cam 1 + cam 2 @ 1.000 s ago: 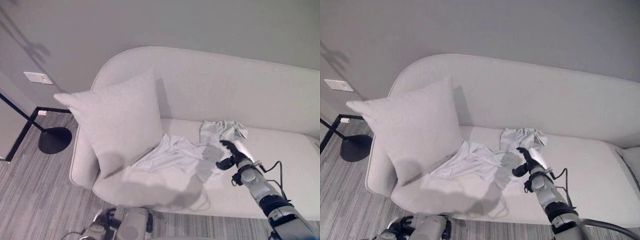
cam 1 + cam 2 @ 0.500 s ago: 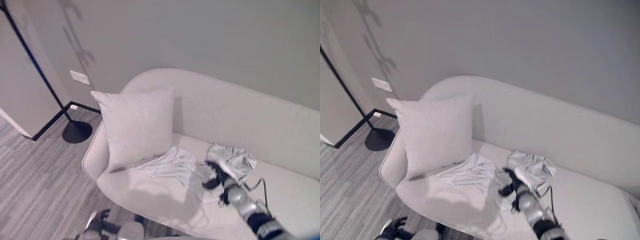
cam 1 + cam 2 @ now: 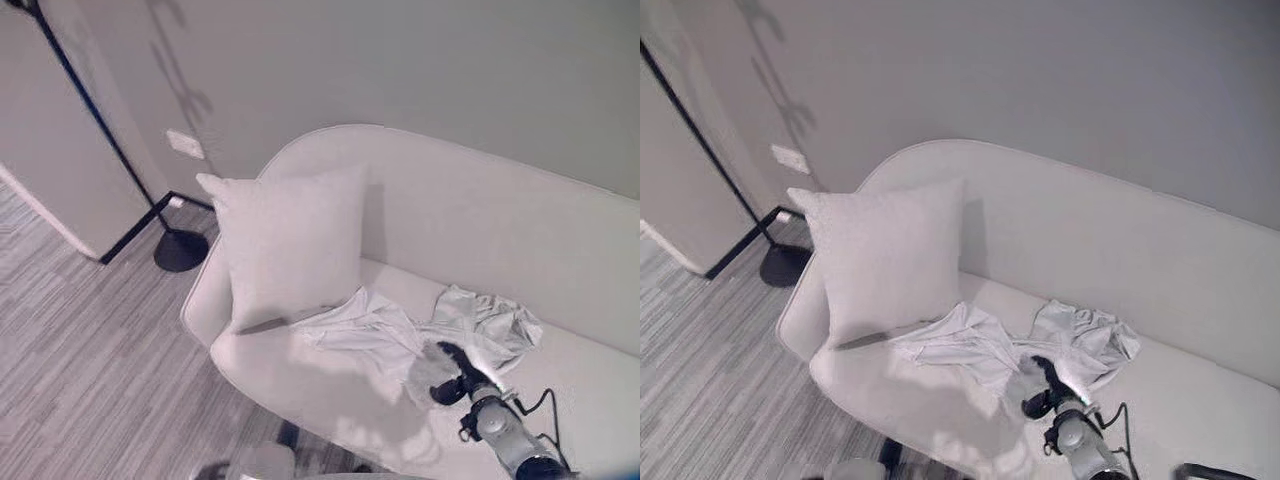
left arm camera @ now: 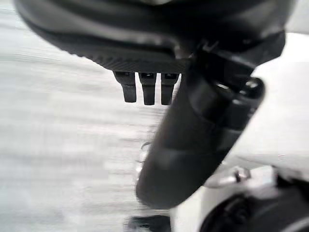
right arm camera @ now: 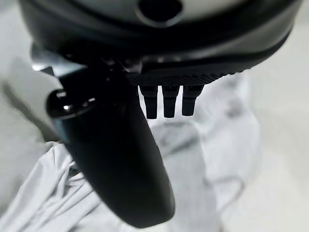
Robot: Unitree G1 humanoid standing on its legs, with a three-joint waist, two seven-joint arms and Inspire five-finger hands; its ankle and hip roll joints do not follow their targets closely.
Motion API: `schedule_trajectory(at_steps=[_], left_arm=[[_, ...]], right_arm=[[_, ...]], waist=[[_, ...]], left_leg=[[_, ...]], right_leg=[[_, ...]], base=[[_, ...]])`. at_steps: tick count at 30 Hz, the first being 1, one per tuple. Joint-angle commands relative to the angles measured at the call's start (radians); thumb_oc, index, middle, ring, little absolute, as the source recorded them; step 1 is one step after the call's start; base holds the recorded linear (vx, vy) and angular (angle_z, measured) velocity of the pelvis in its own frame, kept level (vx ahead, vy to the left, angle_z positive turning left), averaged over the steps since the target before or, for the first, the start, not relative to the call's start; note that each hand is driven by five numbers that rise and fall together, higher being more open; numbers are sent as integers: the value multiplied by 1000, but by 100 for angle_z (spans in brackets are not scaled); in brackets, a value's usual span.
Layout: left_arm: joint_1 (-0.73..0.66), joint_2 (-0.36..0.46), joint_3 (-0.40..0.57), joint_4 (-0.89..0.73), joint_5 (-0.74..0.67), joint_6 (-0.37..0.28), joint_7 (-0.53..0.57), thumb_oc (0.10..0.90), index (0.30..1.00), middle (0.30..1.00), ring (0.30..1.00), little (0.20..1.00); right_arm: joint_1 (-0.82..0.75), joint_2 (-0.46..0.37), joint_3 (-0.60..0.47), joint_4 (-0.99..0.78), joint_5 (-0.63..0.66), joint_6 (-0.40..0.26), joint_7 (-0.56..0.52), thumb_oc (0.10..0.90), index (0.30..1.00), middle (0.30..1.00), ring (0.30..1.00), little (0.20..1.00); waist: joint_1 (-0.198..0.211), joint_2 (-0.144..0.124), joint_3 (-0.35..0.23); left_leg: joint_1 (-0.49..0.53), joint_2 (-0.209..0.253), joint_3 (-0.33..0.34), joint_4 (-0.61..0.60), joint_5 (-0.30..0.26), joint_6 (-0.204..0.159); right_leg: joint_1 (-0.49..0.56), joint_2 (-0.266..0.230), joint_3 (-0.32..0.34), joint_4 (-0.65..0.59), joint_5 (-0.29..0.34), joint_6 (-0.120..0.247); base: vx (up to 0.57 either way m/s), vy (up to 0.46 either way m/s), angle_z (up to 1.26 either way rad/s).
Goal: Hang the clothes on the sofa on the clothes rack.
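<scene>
Sofa (image 3: 470, 220): pale, curved back, against a grey wall (image 3: 420, 70).
Cushion (image 3: 290, 245): upright at the sofa's left end, leaning on the back and armrest.
Clothes (image 3: 400, 335): pale garments lying crumpled on the seat, just right of the cushion. One part spreads flat toward the cushion; a bunched part (image 3: 490, 322) lies further right, near the sofa back. The two parts touch.
Right hand (image 3: 455, 372): over the front edge of the clothes, between the flat part and the bunched part, at the seat. In the right wrist view the hand (image 5: 159, 72) has its fingers (image 5: 169, 101) straight and its thumb (image 5: 120, 164) extended, spread apart, with nothing clasped; the clothes (image 5: 212, 159) lie below, past the fingers. Contact with the cloth cannot be told.
Left hand (image 4: 159, 43): seen in the left wrist view, fingers (image 4: 147, 89) straight, thumb (image 4: 193, 140) extended, holding nothing, over the floor (image 4: 58, 125).
Rack (image 3: 110, 150): thin black pole rising from a round black base (image 3: 182, 250) on the floor, left of the sofa, near the wall; well apart from the clothes.
Floor (image 3: 80, 360): grey striped boards in front of and left of the sofa.
Wall plate (image 3: 184, 144): white, on the wall, between the pole and the sofa.
</scene>
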Motion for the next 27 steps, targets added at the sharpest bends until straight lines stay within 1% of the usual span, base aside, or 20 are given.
schedule_trajectory(at_steps=[1, 3, 4, 5, 7, 8, 9, 10, 11, 12, 14, 15, 16, 18, 20, 22, 23, 24, 25, 27], left_arm=[[-80, -24, -40, -52, 27, -67, 22, 800, 900, 900, 900, 900], [-90, -25, -92, -97, 40, -75, 19, 800, 900, 900, 900, 900], [-95, -28, -111, -109, 48, -75, 12, 800, 900, 900, 900, 900], [-89, -32, -120, -114, 54, -72, 3, 800, 900, 900, 900, 900], [-65, -42, -119, -99, 55, -65, -17, 800, 900, 900, 900, 900], [-55, -48, -120, -81, 60, -62, -19, 800, 900, 900, 900, 900], [-47, -55, -121, -57, 67, -60, -22, 800, 900, 900, 900, 900], [-42, -69, -120, -27, 75, -62, -23, 800, 900, 900, 900, 900], [-37, -72, -119, -10, 79, -63, -22, 800, 900, 900, 900, 900], [-38, -81, -128, 14, 92, -72, -13, 800, 900, 900, 900, 900], [-40, -84, -124, 15, 93, -74, -12, 800, 900, 900, 900, 900], [-35, -81, -151, 14, 106, -81, -7, 800, 900, 900, 900, 900], [-36, -76, -163, 9, 107, -83, -2, 800, 900, 900, 900, 900], [-49, -73, -178, -13, 92, -90, 4, 800, 900, 900, 900, 900], [-56, -51, -198, -64, 73, -105, 30, 800, 900, 900, 900, 900], [-55, -51, -196, -66, 73, -104, 30, 800, 900, 900, 900, 900], [-59, -34, -216, -105, 69, -111, 36, 800, 900, 900, 900, 900], [-59, -33, -216, -107, 69, -110, 35, 800, 900, 900, 900, 900], [-55, -20, -243, -141, 72, -116, 38, 800, 900, 900, 900, 900], [-53, -15, -264, -152, 66, -112, 31, 800, 900, 900, 900, 900]], right_arm=[[-165, -145, -65, -140, -45, -64, -154, 800, 900, 900, 900, 900], [-221, -194, -67, -162, -59, -73, -187, 800, 900, 900, 900, 900], [-238, -212, -69, -172, -66, -78, -202, 800, 900, 900, 900, 900], [-246, -229, -71, -187, -74, -82, -212, 800, 900, 900, 900, 900], [-238, -246, -70, -188, -77, -91, -205, 800, 900, 900, 900, 900], [-246, -247, -65, -176, -77, -93, -195, 800, 900, 900, 900, 900], [-259, -250, -52, -165, -82, -96, -191, 800, 900, 900, 900, 900], [-284, -256, -28, -127, -90, -100, -198, 800, 900, 900, 900, 900], [-306, -261, -17, -101, -94, -99, -198, 800, 900, 900, 900, 900], [-375, -252, 19, -11, -78, -98, -208, 800, 900, 900, 900, 900], [-387, -251, 29, -1, -76, -102, -211, 800, 900, 900, 900, 900], [-444, -233, 59, 90, -35, -102, -211, 800, 900, 900, 900, 900], [-463, -223, 78, 113, -24, -100, -208, 800, 900, 900, 900, 900], [-496, -208, 108, 202, 11, -95, -193, 800, 900, 900, 900, 900], [-531, -199, 162, 278, 3, -84, -177, 800, 900, 900, 900, 900], [-535, -198, 165, 282, 3, -86, -178, 800, 900, 900, 900, 900], [-570, -199, 185, 338, -4, -77, -174, 800, 900, 900, 900, 900], [-573, -198, 187, 341, -3, -78, -175, 800, 900, 900, 900, 900], [-610, -198, 191, 413, 12, -68, -168, 800, 900, 900, 900, 900], [-643, -197, 208, 470, 33, -62, -144, 800, 900, 900, 900, 900]], waist=[[13, 36, 104], [15, 65, 146], [11, 76, 161], [-1, 84, 171], [-21, 85, 161], [-27, 85, 158], [-31, 89, 148], [-36, 100, 148], [-38, 106, 148], [-46, 127, 151], [-50, 129, 155], [-62, 158, 156], [-63, 170, 161], [-67, 185, 169], [-54, 200, 184], [-55, 200, 184], [-47, 212, 194], [-47, 212, 194], [-39, 226, 199], [-33, 234, 200]], left_leg=[[-101, 12, -42, -57, 101, -46], [-149, 13, -40, -51, 111, -56], [-158, 13, -23, -45, 103, -49], [-158, 18, 15, -18, 78, -33], [-167, 16, 79, 92, -25, 9], [-160, 10, 99, 132, -64, 17], [-147, 13, 108, 175, -122, 12], [-144, 19, 132, 235, -163, 10], [-133, 28, 149, 254, -179, 10], [-100, 55, 181, 266, -201, 6], [-98, 56, 181, 264, -202, 5], [-28, 64, 181, 193, -214, 8], [-16, 60, 175, 167, -212, 3], [-22, 46, 164, 122, -190, -1], [-27, 33, 155, 85, -168, -6], [-25, 32, 155, 81, -165, -6], [-28, 28, 155, 55, -151, -8], [-28, 27, 155, 54, -150, -8], [-35, 22, 156, 31, -131, -10], [-39, 18, 158, 15, -114, -13]], right_leg=[[-43, 22, -16, 11, -3, -15], [-83, 15, -28, 11, 6, -15], [-109, 6, -35, 11, 17, -15], [-138, -12, -45, 16, 30, -15], [-190, -46, -70, 27, 43, -22], [-206, -59, -77, 27, 50, -27], [-209, -60, -64, 22, 36, -27], [-219, -66, -67, 21, 38, -31], [-227, -72, -72, 21, 39, -34], [-244, -81, -83, 22, 46, -37], [-243, -79, -82, 22, 46, -37], [-250, -74, -86, 23, 56, -31], [-254, -74, -84, 25, 64, -28], [-266, -92, -93, 37, 76, -22], [-275, -110, -96, 54, 80, -20], [-275, -111, -95, 55, 80, -19], [-289, -118, -95, 63, 85, -14], [-290, -119, -95, 64, 85, -13], [-299, -126, -95, 65, 92, -6], [-305, -130, -95, 66, 96, -2]], base=[[-326, -20, 35], [-298, 11, 22], [-304, 46, 15], [-294, 53, 6], [-260, 18, 30], [-124, -34, 50], [-83, -22, 63], [-57, -13, 50], [-144, 56, 58], [-100, 45, 37], [-12, 46, 37], [30, 78, 30], [34, 96, 29], [1, 58, 20], [9, 63, 18], [9, 29, 11], [0, 0, 0], [22, 61, -1], [23, 60, -3], [39, 68, -4]])
